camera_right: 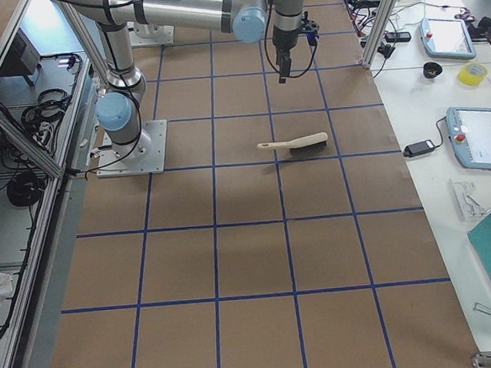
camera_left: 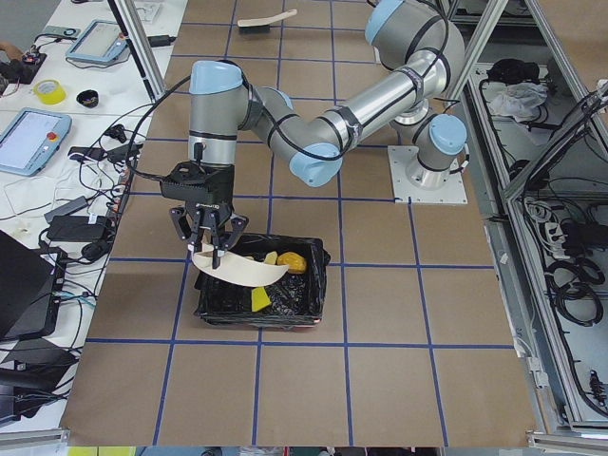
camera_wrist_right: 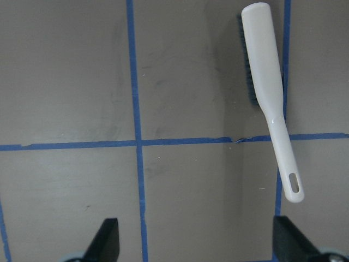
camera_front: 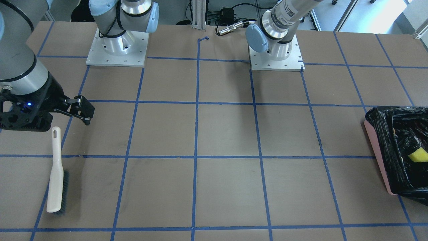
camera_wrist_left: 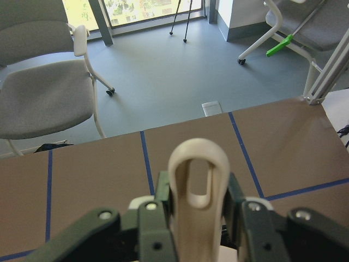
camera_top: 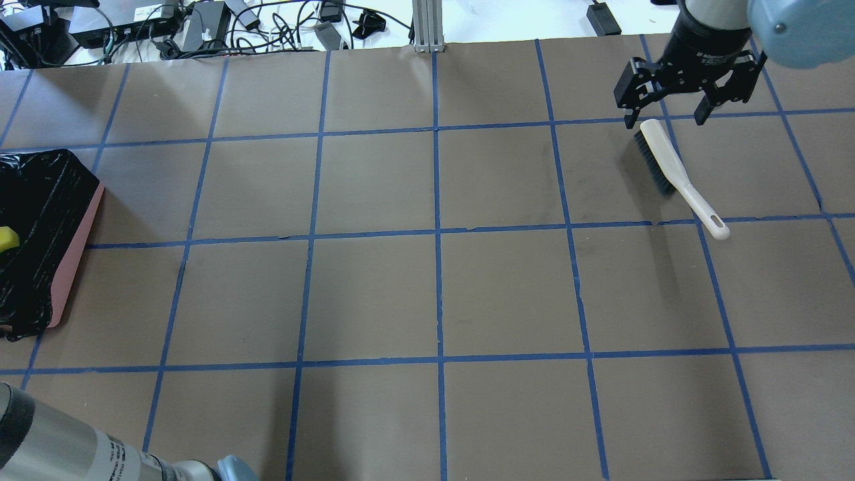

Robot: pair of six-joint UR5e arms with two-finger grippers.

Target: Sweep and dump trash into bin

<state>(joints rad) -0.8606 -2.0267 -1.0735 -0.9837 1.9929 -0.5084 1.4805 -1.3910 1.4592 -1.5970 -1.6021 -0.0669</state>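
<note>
At front view's edge, bin (camera_front: 378, 157) partly cropped.

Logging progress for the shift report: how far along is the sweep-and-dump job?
Done: trash pieces lie in the bin, and the brush lies on the table near the open right gripper. In hand: the left gripper holds the dustpan tilted over the bin. Left: probably just setting the dustpan down.

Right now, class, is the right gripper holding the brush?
No: the brush lies on the table, clear of the right gripper, whose fingers stand wide open.
</note>
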